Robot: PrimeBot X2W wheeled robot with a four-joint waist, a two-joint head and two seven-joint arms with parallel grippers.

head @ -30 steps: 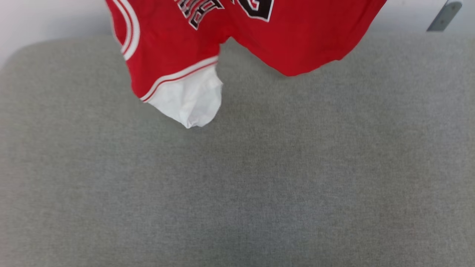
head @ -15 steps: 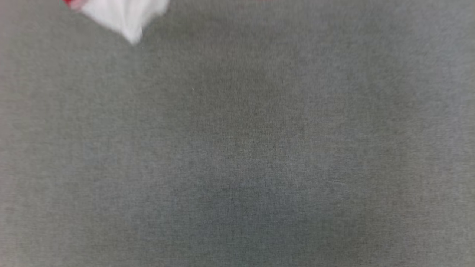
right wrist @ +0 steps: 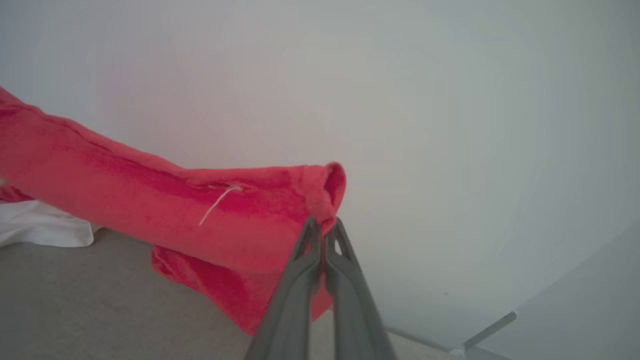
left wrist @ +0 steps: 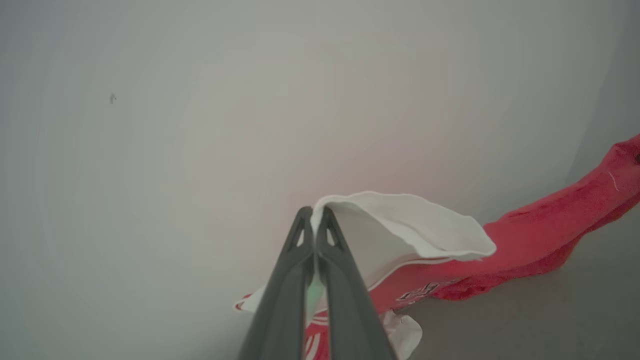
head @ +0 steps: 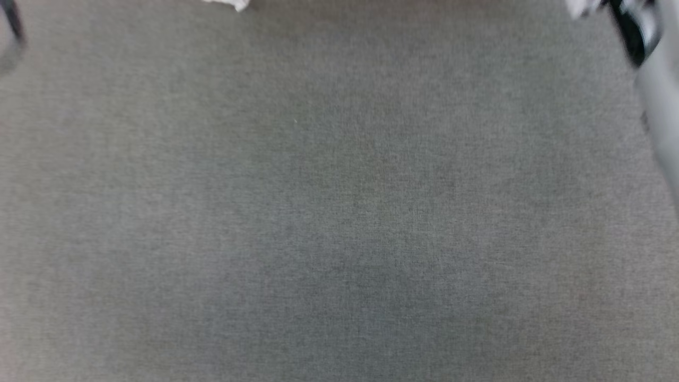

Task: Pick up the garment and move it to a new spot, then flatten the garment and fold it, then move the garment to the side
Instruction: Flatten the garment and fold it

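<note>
The garment (left wrist: 525,240) is a red jersey with white lining, and it hangs stretched between both grippers above the grey surface. In the left wrist view my left gripper (left wrist: 314,216) is shut on a white-lined edge. Black lettering shows just below it. In the right wrist view my right gripper (right wrist: 323,225) is shut on a bunched red corner of the garment (right wrist: 125,190). In the head view a small white tip of the garment (head: 225,4) pokes in at the top edge.
A grey fabric-covered table (head: 339,212) spreads below. A pale forearm with a dark joint (head: 636,37) is blurred at the upper right, and a dark blurred shape (head: 13,26) sits at the upper left. Behind is a white wall (left wrist: 150,125) with a metal bracket (right wrist: 487,325).
The head picture has shifted. The jersey has slid out past its top edge, leaving a white tip. A pale forearm has come in at the upper right.
</note>
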